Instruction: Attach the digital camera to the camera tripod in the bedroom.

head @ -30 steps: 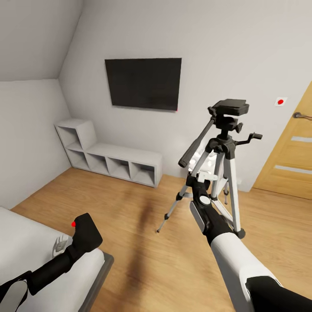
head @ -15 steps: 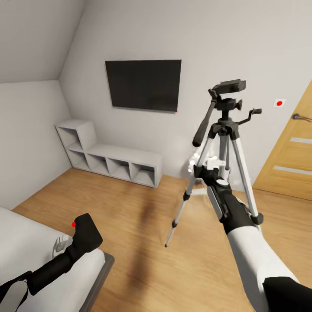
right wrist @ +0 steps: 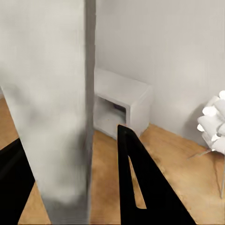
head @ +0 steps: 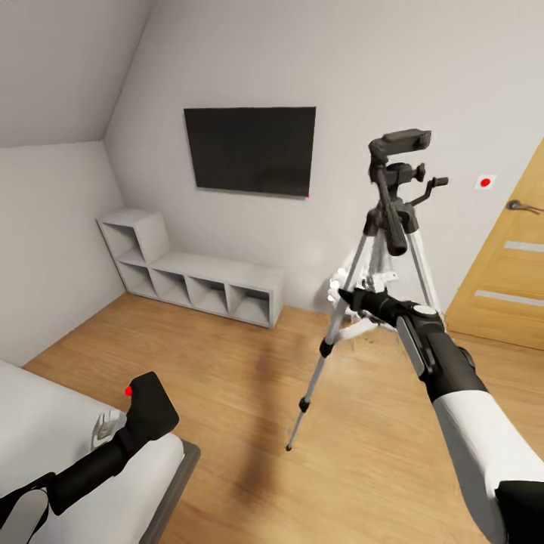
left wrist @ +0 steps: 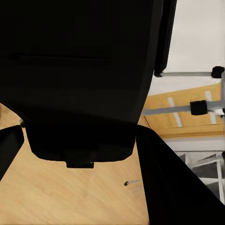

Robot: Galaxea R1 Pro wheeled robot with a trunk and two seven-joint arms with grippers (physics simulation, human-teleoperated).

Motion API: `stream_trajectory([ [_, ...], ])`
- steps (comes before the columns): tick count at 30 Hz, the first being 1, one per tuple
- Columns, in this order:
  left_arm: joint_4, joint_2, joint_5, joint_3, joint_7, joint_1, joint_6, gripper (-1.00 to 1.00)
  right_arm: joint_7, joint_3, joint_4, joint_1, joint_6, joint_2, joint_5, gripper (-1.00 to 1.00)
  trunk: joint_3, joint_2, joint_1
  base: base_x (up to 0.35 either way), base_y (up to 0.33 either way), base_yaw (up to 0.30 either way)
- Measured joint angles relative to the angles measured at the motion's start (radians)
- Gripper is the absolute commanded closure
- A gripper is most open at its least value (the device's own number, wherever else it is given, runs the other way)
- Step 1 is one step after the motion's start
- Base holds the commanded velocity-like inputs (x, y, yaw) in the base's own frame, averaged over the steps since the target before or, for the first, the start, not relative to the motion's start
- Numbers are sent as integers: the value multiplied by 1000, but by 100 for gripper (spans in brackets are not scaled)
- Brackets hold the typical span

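A: Near the right-hand wall of the bedroom, how many tripods stand there?

B: One. The camera tripod (head: 378, 287) rises between the wall TV (head: 251, 150) and the wooden door (head: 506, 264). It is tilted, and one silver leg reaches out to the wood floor (head: 249, 423) with its foot near the middle of the room. The black pan head is at the top, and its long handle hangs down in front.

A: Is anything holding it?

B: The right pincer (head: 361, 296) is open around a silver leg about halfway up. In the right wrist view, that leg (right wrist: 61, 108) is a broad grey bar between two black fingers (right wrist: 140, 183).

A: And the digital camera?

B: There is one, low on the left side of the head view. The digital camera (head: 151, 404) sits in the left pincer (head: 134, 423), above the edge of a grey bed (head: 60, 446), with its single red button showing on top. In the left wrist view, the black body (left wrist: 79, 79) sits between the two fingers, so the pincer is closed on it. The camera and tripod are well apart.

A: Anything else to count?

B: One white cube shelf (head: 196, 276) stands along the wall under the TV, with four openings in its low row and one more stacked at its left end. One red dot (head: 486, 181) is on the wall beside the door.
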Motion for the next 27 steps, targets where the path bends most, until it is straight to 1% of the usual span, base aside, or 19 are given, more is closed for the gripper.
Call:
stream_trajectory([
  [2, 0, 0, 0, 0, 0, 0, 0, 100, 108, -11, 4, 3, -32, -22, -14, 100, 6, 14, -8, 0, 0, 0],
  [3, 0, 0, 0, 0, 0, 0, 0, 100, 137, -13, 7, 3, -51, -30, 6, 100, 9, 21, -12, 0, 0, 0],
  [4, 0, 0, 0, 0, 0, 0, 0, 100, 234, -21, 13, 5, -85, -49, 6, 100, 13, 28, -15, 0, 0, 0],
  [5, 0, 0, 1, -1, -1, 0, 0, 100, 299, -26, 21, 9, -92, -56, -31, 100, 16, 35, -19, 0, 0, 0],
  [6, 0, 0, 0, -1, 0, 0, 0, 100, 354, -29, 33, 13, -98, -67, -36, 100, 19, 42, -23, 0, 0, 0],
  [8, 0, 0, 0, -1, 0, 0, 0, 100, 373, -29, 40, 14, -118, -79, 14, 100, 25, 56, -31, 0, 0, 0],
  [9, 0, 0, 0, -1, -1, 0, 0, 100, 389, -31, 43, 15, -118, -83, -6, 100, 28, 63, -35, 0, 0, 0],
  [11, 0, 0, 0, -1, -1, 0, 0, 100, 409, -31, 57, 16, -142, -97, 7, 100, 35, 77, -42, 0, 0, 0],
  [12, 0, 0, 1, -1, -1, 0, 0, 100, 419, -33, 58, 17, -142, -99, -22, 100, 38, 84, -46, 0, 0, 0],
  [14, 0, 0, 0, -1, -1, 0, 0, 100, 453, -31, 66, 18, -155, -110, 23, 100, 44, 98, -54, 0, 0, 0],
  [15, 0, 0, 0, -1, -1, 0, 0, 100, 474, -32, 68, 18, -157, -114, -4, 100, 44, 99, -54, 0, 0, 0],
  [16, 0, 0, 0, -1, -1, 0, -1, 100, 554, -32, 76, 20, -158, -127, -8, 100, 44, 99, -54, 0, 0, 0],
  [18, 0, 0, 0, -1, -1, 0, -1, 100, 583, -31, 87, 19, -164, -133, 19, 100, 44, 99, -54, 0, 0, 0],
  [19, 0, 0, 0, -1, -1, 0, -1, 100, 593, -34, 89, 19, -159, -134, -5, 100, 44, 98, -54, 0, 0, 0],
  [20, 0, 0, 0, -3, 0, 0, -2, 100, 603, -32, 95, 20, -156, -136, 13, 100, 44, 99, -54, 0, 0, 0],
  [22, 0, 0, -1, -6, 2, 0, -7, 100, 617, -34, 99, 20, -153, -146, -10, 100, 44, 98, -54, 28, -116, 0],
  [24, 0, 0, -3, -6, 3, 0, -9, 100, 624, -28, 104, 30, -152, -160, 32, 100, 44, 99, -54, 54, -208, 0],
  [25, 0, 0, -2, -7, 3, 0, -9, 100, 627, -29, 102, 36, -149, -163, 4, 100, 44, 98, -54, 63, -243, 0],
  [27, 0, 0, -3, -7, 4, 0, -10, 100, 628, -25, 105, 62, -146, -173, 19, 100, 44, 99, -54, 67, -279, 0],
])
